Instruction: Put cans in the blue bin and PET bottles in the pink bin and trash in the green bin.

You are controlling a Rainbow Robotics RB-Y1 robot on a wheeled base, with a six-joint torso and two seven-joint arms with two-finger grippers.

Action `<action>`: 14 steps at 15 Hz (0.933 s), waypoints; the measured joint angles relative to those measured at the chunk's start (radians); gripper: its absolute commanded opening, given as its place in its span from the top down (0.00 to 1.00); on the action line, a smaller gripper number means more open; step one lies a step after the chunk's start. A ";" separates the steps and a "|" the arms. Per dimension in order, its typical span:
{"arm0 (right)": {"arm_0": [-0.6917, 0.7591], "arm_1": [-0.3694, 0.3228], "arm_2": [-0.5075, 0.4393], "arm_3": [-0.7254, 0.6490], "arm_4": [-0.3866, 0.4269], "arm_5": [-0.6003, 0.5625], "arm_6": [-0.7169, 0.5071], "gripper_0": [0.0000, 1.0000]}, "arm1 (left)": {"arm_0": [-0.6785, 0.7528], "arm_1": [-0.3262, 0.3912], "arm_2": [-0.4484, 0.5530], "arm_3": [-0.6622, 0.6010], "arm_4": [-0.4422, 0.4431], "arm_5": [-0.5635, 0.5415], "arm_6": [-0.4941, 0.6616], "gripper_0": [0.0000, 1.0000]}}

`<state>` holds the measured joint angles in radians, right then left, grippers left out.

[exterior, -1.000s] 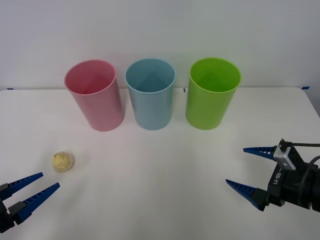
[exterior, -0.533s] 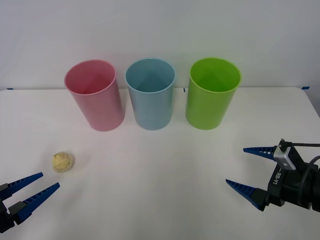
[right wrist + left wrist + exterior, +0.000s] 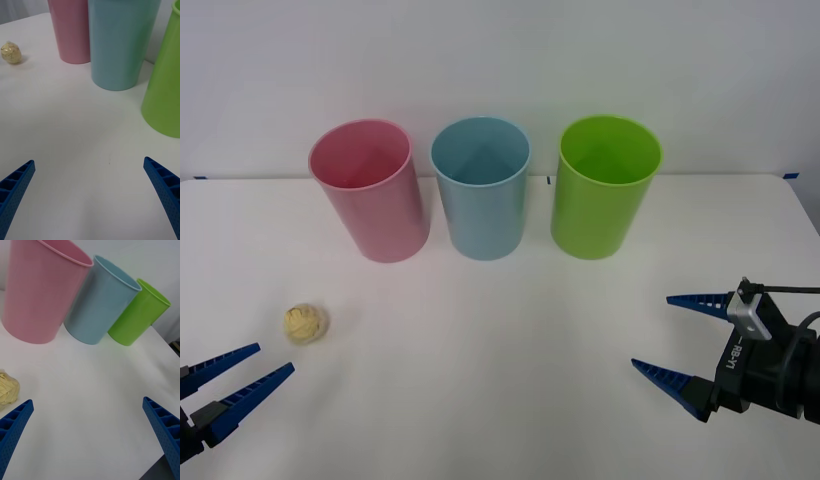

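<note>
The trash (image 3: 305, 323) lies on the table (image 3: 500, 380), well in front of the pink bin (image 3: 370, 190), untouched. The left gripper (image 3: 235, 375) hovers just beside the trash, fingers spread; the right gripper (image 3: 680, 335) waits near the green bin (image 3: 605, 190), also spread. The approach seems in hand, and next calls for straddling the trash and closing.

Blue ribbed pincer fingers (image 3: 670, 381) (perforated), black wrist, silver bracket, cable.

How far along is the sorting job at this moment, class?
Nothing looks done: the paper ball lies on the table, outside the green bin. Nothing is in hand; the left pincer sits open near the ball, the right pincer open and apart. Left: grasp the ball and drop it in the green bin.
</note>
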<state>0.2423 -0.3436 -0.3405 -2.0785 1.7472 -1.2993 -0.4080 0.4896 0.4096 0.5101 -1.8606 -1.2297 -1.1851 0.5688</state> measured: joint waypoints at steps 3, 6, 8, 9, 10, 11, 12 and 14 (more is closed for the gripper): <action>0.000 0.000 0.000 0.000 0.000 0.000 0.000 0.00 | 0.006 0.003 -0.008 -0.014 0.000 0.026 0.005 0.00; 0.000 0.000 0.000 0.000 0.000 0.000 0.000 0.00 | 0.016 0.029 -0.052 -0.057 -0.053 0.132 0.103 0.00; 0.000 0.000 0.000 0.000 0.000 0.000 0.000 0.00 | 0.031 0.085 -0.111 -0.097 -0.094 0.262 0.195 0.00; 0.000 0.000 0.000 0.000 0.000 0.000 0.000 0.00 | 0.042 0.133 -0.157 -0.114 -0.111 0.354 0.243 0.00; 0.000 0.000 0.000 0.000 0.000 0.000 0.000 0.00 | 0.052 0.192 -0.208 -0.126 -0.123 0.447 0.297 0.00; 0.000 0.000 0.000 0.000 0.000 0.000 0.000 0.00 | 0.055 0.238 -0.244 -0.129 -0.125 0.504 0.346 0.00; 0.000 0.000 0.000 0.000 0.000 0.000 0.000 0.00 | 0.054 0.275 -0.270 -0.130 -0.127 0.546 0.395 0.00; 0.000 0.000 0.000 0.000 0.000 0.000 0.000 0.00 | 0.036 0.350 -0.321 -0.131 -0.164 0.621 0.495 0.00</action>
<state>0.2424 -0.3436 -0.3405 -2.0785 1.7472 -1.2994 -0.4080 0.5257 0.7595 0.1890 -1.9911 -1.3932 -0.5637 1.0642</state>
